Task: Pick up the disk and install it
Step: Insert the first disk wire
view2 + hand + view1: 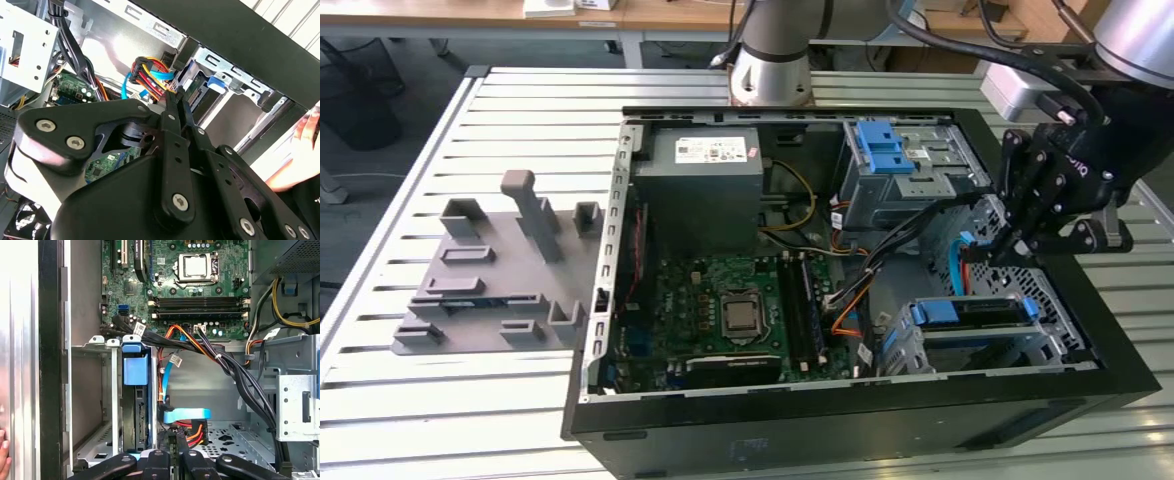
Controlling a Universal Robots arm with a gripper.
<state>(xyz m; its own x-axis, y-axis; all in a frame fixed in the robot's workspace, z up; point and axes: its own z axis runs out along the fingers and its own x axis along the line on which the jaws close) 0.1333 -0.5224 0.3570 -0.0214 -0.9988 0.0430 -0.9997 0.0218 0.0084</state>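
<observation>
- The disk sits in its blue carrier inside the lower drive cage of the open computer case, which lies on the slatted worktop, at the case's corner.
- The claw hangs just above that cage, beside the cables.
- In the second wrist view the claw's fingers are closed on a cable.
- A hand rests by the case's outer wall.

Blue-framed disk, black computer case, green motherboard, grey fixture, black fingers.
</observation>
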